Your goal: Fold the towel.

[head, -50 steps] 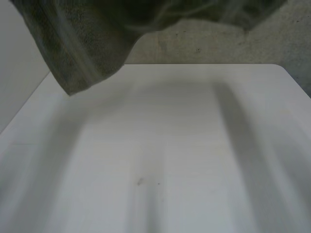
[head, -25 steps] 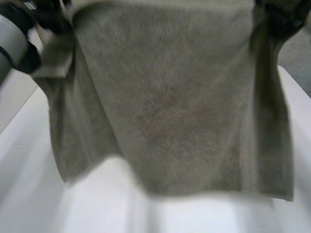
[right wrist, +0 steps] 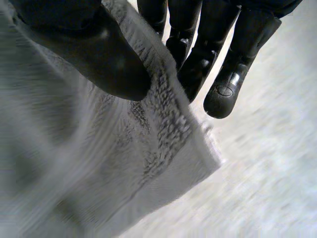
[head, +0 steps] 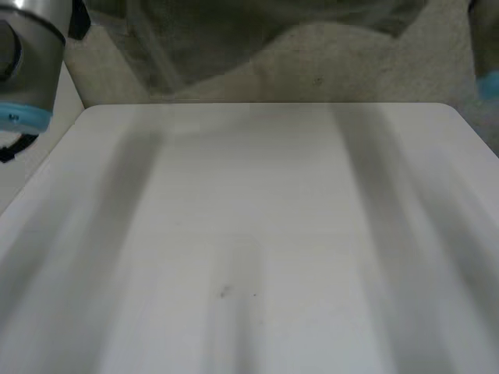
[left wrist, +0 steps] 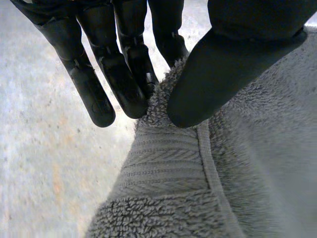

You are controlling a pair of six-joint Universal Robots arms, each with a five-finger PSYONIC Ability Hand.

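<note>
The grey towel [head: 234,39] hangs in the air past the far edge of the white table [head: 257,234] in the head view, swinging. In the left wrist view my left hand [left wrist: 218,74] pinches a banded edge of the towel [left wrist: 198,178] between thumb and fingers. My right hand [right wrist: 99,54], in the right wrist view, pinches the towel [right wrist: 74,163] close to a corner, thumb on one face and fingers [right wrist: 228,84] behind. Both hands are raised, one on each side of the cloth's upper edge.
My left arm [head: 23,70] stands at the table's far left corner and a bit of the right arm [head: 485,54] at the far right. A grey wall stands beyond the table's far edge.
The towel dropped down over the table half a second ago, hanging spread between both hands. It has now swung back up and away past the far edge.
</note>
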